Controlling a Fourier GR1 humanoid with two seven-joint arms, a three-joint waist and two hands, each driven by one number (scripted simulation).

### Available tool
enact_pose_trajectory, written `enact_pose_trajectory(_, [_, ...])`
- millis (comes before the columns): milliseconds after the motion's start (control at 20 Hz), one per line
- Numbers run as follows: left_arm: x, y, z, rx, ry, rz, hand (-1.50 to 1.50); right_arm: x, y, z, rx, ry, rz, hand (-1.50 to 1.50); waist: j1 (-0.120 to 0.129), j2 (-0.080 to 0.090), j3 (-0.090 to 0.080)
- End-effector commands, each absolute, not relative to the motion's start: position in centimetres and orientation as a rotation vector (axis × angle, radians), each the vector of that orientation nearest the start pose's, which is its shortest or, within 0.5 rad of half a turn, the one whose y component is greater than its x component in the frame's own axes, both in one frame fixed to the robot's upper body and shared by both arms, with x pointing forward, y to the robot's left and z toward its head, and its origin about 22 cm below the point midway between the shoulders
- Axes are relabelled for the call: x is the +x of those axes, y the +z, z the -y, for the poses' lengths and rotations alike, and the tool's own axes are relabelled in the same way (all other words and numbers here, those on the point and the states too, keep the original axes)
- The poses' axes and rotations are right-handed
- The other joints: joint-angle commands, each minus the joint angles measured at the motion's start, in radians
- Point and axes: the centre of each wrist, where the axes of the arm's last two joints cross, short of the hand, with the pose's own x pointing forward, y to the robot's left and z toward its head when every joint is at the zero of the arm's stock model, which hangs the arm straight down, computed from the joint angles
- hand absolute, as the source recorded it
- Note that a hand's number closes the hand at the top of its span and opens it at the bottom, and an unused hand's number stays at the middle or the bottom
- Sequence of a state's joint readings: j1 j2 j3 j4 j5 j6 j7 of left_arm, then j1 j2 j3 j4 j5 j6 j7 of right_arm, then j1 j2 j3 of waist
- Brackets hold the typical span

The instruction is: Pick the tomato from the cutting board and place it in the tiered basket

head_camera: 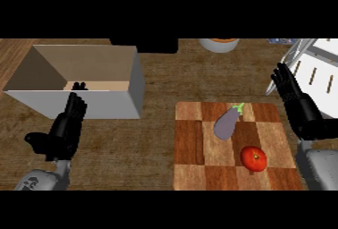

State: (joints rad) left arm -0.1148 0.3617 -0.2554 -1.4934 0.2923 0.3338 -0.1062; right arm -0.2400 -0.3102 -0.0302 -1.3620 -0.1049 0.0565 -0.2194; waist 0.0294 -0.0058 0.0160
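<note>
A red tomato [253, 158] lies on the checkered wooden cutting board [191, 147], near its lower right. A purple eggplant [226, 124] with a green stem lies above the tomato on the same board. My right hand [300, 107] stands open at the board's right edge, fingers straight and pointing up, apart from the tomato. At the lower left, my left hand [66, 127] is open with fingers up, in front of a grey box. The white tiered basket [317, 62] shows at the top right corner, partly cut off.
A large open grey box [119, 94] stands at the upper left on the wooden counter [152, 147]. A white bowl-like object [219, 44] sits at the top middle edge, and a dark object [145, 44] lies left of it.
</note>
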Motion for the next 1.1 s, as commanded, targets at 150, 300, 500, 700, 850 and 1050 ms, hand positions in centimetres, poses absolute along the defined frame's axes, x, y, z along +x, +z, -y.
enact_pose_trajectory(150, [25.8, 1.8, -25.0, 0.067, -0.161, 1.618, 0.00, 31.5, 2.1, 24.5, -0.280, -0.119, 1.637, -1.50, -0.026, 0.009, -0.017])
enact_pose_trajectory(300, [25.0, 1.1, -24.7, 0.019, -0.191, 1.592, 0.00, 29.8, -0.7, 28.5, -0.678, -0.043, 1.470, -1.50, -0.056, 0.026, -0.029])
enact_pose_trajectory(500, [24.9, 0.2, -23.6, -0.060, -0.219, 1.559, 0.00, 31.5, 0.3, 19.7, -0.484, -0.384, 1.582, -1.50, -0.027, 0.015, -0.015])
enact_pose_trajectory(700, [25.2, -0.5, -24.8, -0.048, -0.228, 1.547, 0.00, 30.9, 0.5, 18.2, -0.598, -0.199, 1.674, -1.50, -0.055, 0.009, -0.020])
enact_pose_trajectory(850, [25.3, 0.1, -25.2, -0.018, -0.201, 1.553, 0.00, 31.0, 1.3, 18.1, -0.685, -0.067, 1.637, -1.50, -0.076, 0.006, -0.024])
enact_pose_trajectory(1050, [24.1, 0.5, -26.1, 0.021, -0.198, 1.575, 0.00, 30.5, -0.5, 22.5, -0.854, 0.178, 1.397, -1.50, -0.089, 0.003, -0.035])
